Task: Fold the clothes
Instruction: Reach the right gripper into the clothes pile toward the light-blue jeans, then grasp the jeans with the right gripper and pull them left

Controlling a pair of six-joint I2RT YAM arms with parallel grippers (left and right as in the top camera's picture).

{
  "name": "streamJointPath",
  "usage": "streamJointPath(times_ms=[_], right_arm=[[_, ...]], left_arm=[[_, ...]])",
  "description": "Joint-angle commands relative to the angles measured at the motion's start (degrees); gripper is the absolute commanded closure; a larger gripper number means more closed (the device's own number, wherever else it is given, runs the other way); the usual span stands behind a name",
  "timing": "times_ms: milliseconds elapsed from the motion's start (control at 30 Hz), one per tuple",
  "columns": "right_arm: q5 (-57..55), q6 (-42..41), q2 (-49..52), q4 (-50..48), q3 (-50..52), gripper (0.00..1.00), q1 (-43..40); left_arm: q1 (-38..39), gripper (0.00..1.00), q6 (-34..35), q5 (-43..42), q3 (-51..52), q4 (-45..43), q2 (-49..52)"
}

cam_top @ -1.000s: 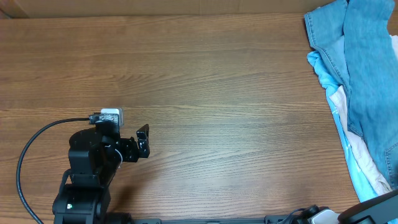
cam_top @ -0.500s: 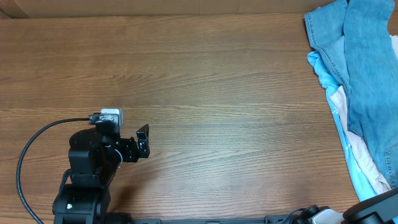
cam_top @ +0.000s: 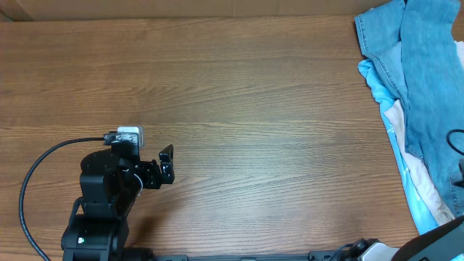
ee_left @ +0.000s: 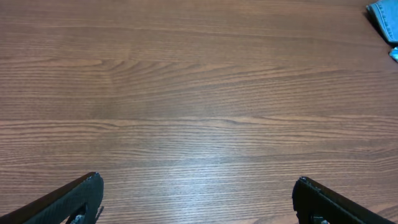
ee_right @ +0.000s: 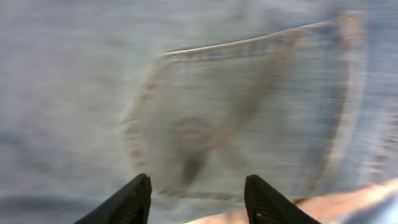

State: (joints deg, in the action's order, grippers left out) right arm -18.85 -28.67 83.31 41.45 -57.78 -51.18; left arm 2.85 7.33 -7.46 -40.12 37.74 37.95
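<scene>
Jeans [cam_top: 428,87] heaped at 3 o'clock.
Left pincer [cam_top: 167,165] released at 8 o'clock; right pincer [ee_right: 196,200] released above a pocket [ee_right: 249,118] (blurry).

Your left gripper [cam_top: 168,165] at the table's [cam_top: 254,109] near-left, jeans [cam_top: 428,87] at its right edge, lying over other garments [cam_top: 375,83], your right gripper [ee_right: 196,186] above their back pocket [ee_right: 249,112]

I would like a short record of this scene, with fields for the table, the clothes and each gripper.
table: brown wood
jeans: light blue denim, heaped at the table's right edge, not folded
other clothes: light blue and pale pieces under the jeans
left gripper: open, high over wood, far from the heap
right gripper: open, close above a back pocket of the jeans, holding nothing
</scene>
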Motion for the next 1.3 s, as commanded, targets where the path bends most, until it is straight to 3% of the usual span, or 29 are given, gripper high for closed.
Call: streamJointPath(times_ms=[0, 200, 400, 433, 467, 500, 733, 933, 1267], right_arm=[[-0.68, -3.21, -0.87, -0.26, -0.09, 0.47, -5.46], [2.95, -3.04, 2.80, -3.10, 1.90, 0.46, -11.85], [3.10, -1.31, 7.06, -6.40, 2.01, 0.47, -12.22], [3.21, -1.33, 7.23, -6.69, 2.01, 0.56, -12.22], [3.69, -1.33, 7.26, -7.32, 2.01, 0.85, -12.22], [4.11, -1.33, 7.26, -7.56, 1.88, 0.96, -12.22], [20.09, 4.37, 5.38, -5.68, -4.13, 0.96, -7.17], [21.16, 11.61, -0.20, -2.14, -10.54, 0.96, 10.73], [19.78, 13.70, -2.45, -0.50, -11.06, 0.96, 53.42]], left_arm=[[-0.26, 0.00, -0.90, 0.59, -1.51, -0.22, -0.11], [-0.26, 0.00, -0.90, 0.59, -1.51, -0.20, -0.11], [-0.26, 0.00, -0.87, 0.57, -1.51, -0.17, -0.11], [-0.26, 0.00, -0.87, 0.57, -1.53, -0.17, -0.11], [-0.26, 0.00, -0.85, 0.55, -1.51, -0.20, -0.11], [-0.26, 0.00, -0.70, 0.55, -1.51, -0.22, -0.11], [-0.26, 0.00, -0.46, 0.57, -1.51, -0.24, -0.11], [-0.26, 0.00, -0.46, 0.59, -1.51, -0.26, -0.07], [-0.26, 0.00, -0.46, 0.59, -1.51, -0.37, -0.07]])
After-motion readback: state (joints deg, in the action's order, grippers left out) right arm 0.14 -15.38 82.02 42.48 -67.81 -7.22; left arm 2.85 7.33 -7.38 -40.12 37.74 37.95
